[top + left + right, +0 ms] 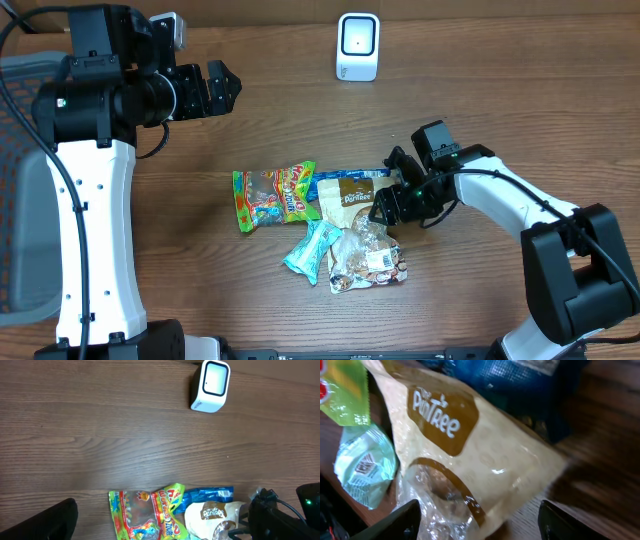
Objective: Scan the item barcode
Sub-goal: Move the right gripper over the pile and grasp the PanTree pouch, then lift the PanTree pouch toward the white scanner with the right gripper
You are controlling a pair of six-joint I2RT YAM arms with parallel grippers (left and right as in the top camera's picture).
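Snack packets lie bunched in the middle of a wooden surface point(200, 300): a green gummy bag point(275, 195), a blue bag point(345, 177), a cream bag point(350, 198) partly over the blue one and a teal packet point(312, 250). A white scanner point(357, 45) stands well apart from them, near the far edge.

The right end effector point(390, 188) hangs low at the right side of the pile. Its fingers are spread wide with the cream bag's end between them. The wrist view shows bare wood between the bag and one finger, so nothing is gripped yet. The left end effector point(225, 90) is raised at the far left, fully wide and empty.

The cream bag looks to be the item chosen. It is probably light, soft and crinkly, with glossy film that could slip, and its clear window suggests loose contents that shift. A pinch across a flat sealed edge or corner should hold better than the puffed middle. A white barcode label shows on its upper face — the bag would likely need turning toward the scanner.
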